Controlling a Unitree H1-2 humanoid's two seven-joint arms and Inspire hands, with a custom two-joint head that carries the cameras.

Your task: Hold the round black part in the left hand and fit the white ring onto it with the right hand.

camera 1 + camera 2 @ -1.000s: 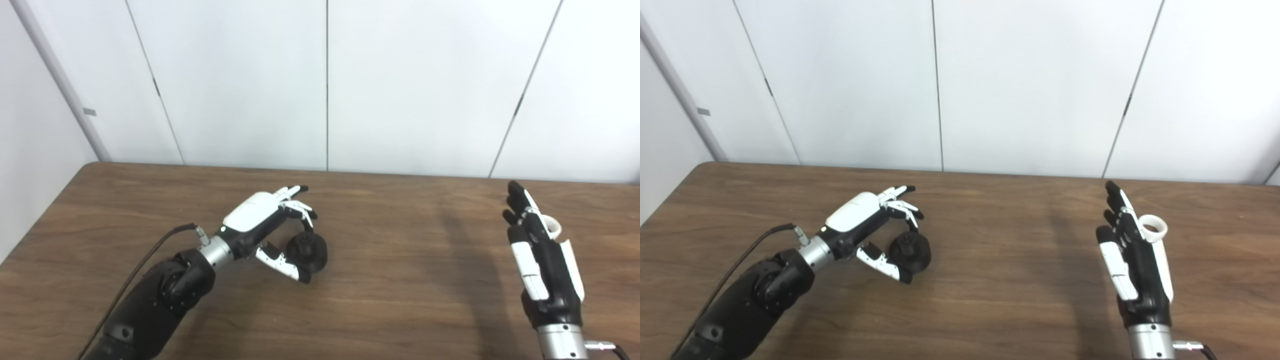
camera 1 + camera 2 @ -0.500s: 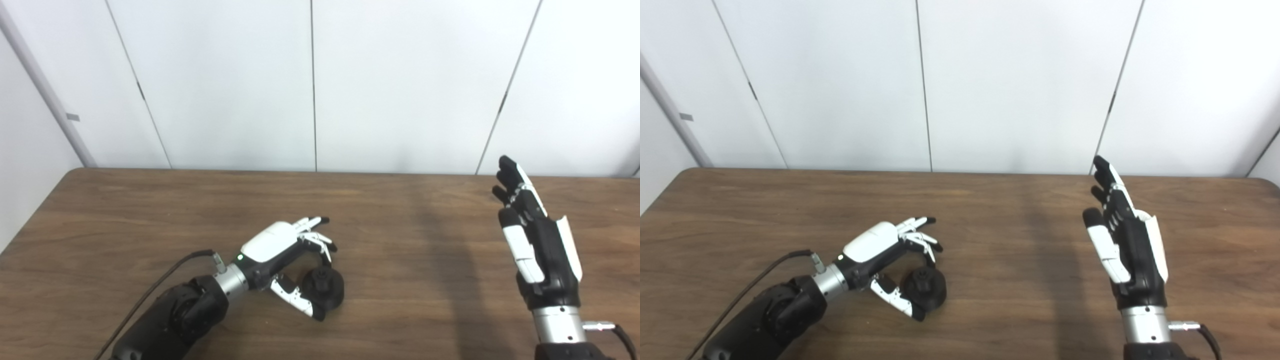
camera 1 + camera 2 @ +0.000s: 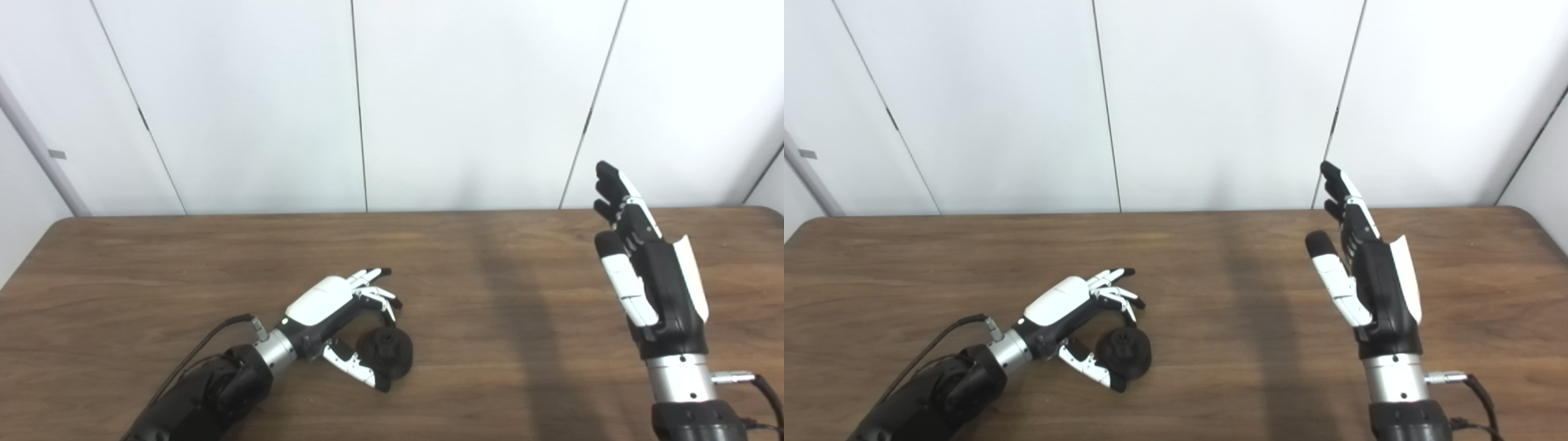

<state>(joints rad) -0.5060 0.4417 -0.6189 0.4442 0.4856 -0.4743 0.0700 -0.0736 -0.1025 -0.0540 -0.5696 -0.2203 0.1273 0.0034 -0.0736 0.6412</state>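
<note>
Since a moment back the view has swung, yet the right hand (image 3: 1366, 288) has plainly risen, upright with fingers straight and spread, holding nothing, and the white ring that showed behind it is now out of sight in both views. Nearer me, the left hand (image 3: 334, 309) has settled low on the table (image 3: 153, 275), fingers (image 3: 373, 288) arched over and thumb under the round black part (image 3: 387, 359), which rests on the wood, cupped, not lifted. I'd say holding the part is the step in hand; next those fingers must stay closed on it, while the right hand goes back for the ring.
</note>
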